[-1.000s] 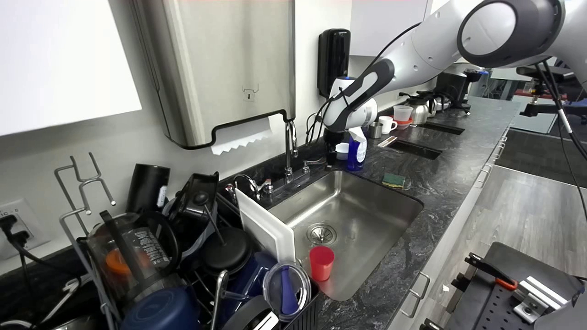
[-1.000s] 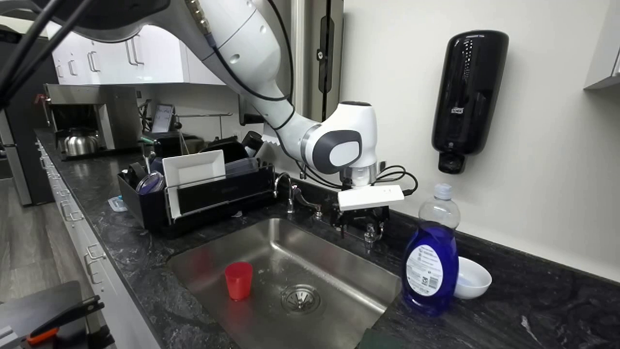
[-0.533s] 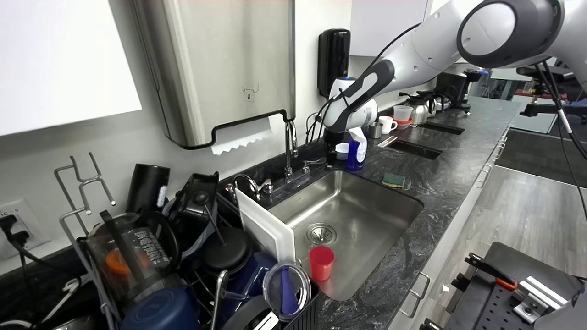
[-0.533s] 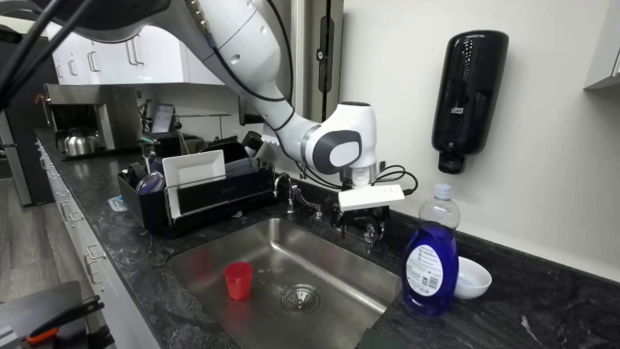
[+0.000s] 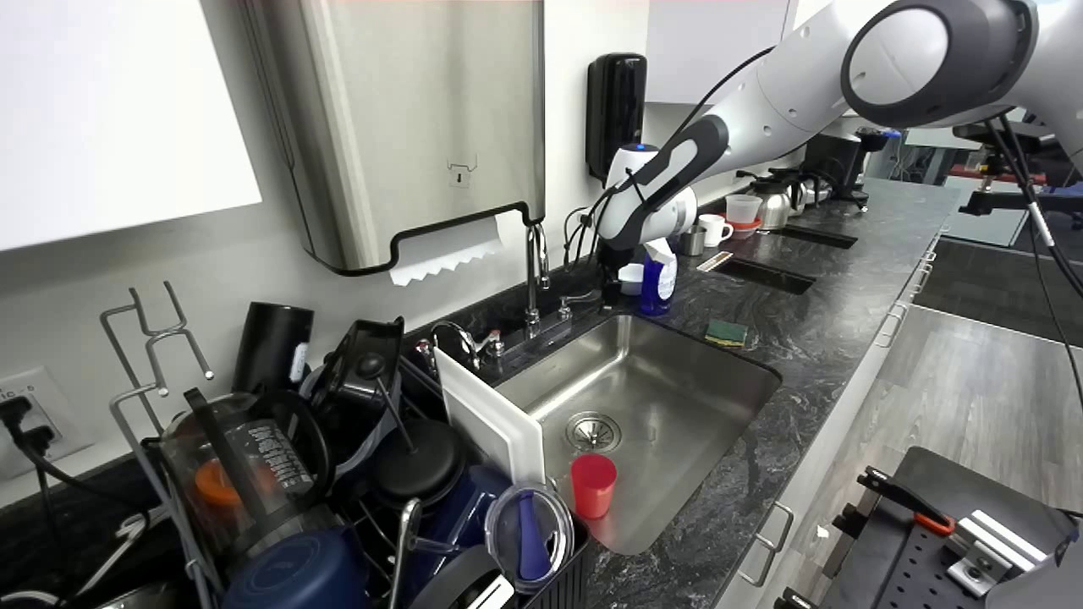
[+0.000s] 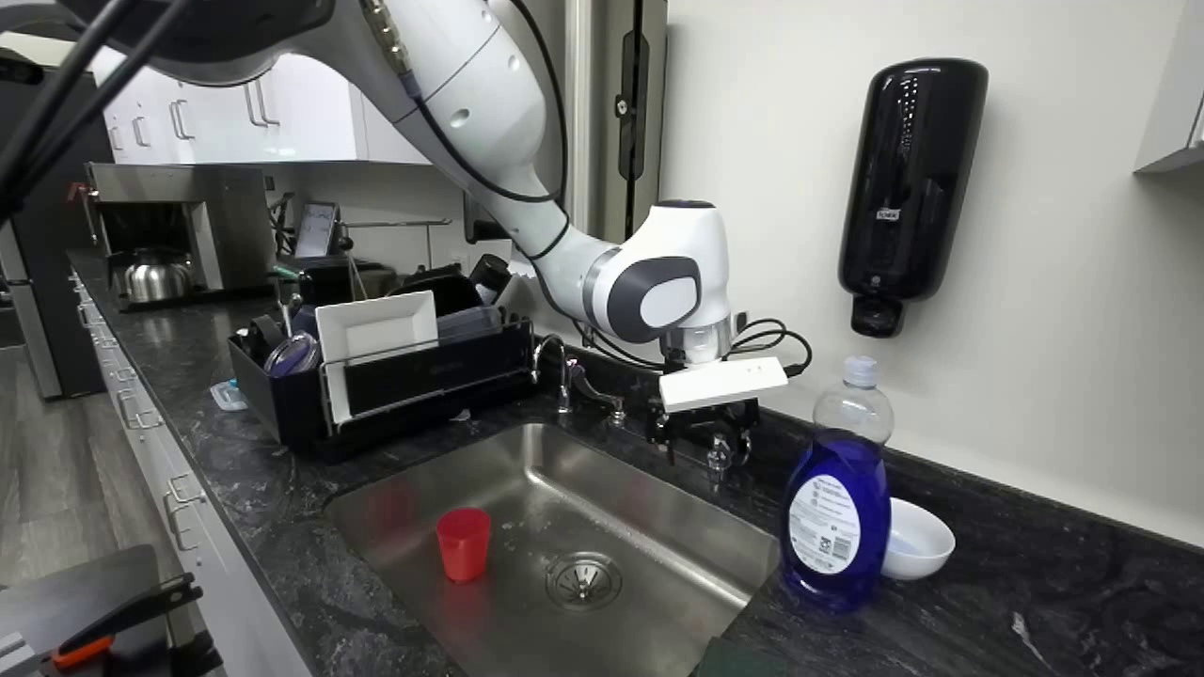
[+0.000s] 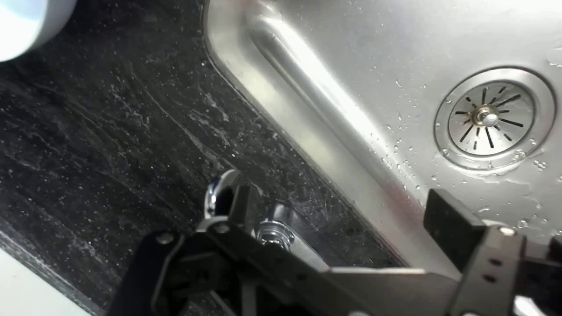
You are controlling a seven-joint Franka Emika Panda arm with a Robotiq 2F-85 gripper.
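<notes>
Across the bottom of the wrist view, the fingers (image 7: 454, 230) stand wide apart, gripping nothing. A chrome faucet handle (image 7: 275, 230) shows at lower centre, partly hidden; misjudged height could knock it. In an exterior view, right of centre, a sideways swing could topple the blue dish-soap bottle (image 6: 837, 512).

Bright kitchen: white wall (image 6: 771, 169), dark veined countertop (image 5: 829, 326).
In an exterior view, grey plank floor (image 5: 956, 389) at right, darker flooring (image 5: 998, 283) above it in frame, white cabinet (image 5: 101, 127) upper left. In an exterior view, glossy wall cabinets (image 6: 235, 118) upper left, white base cabinets (image 6: 230, 588) lower left.
</notes>
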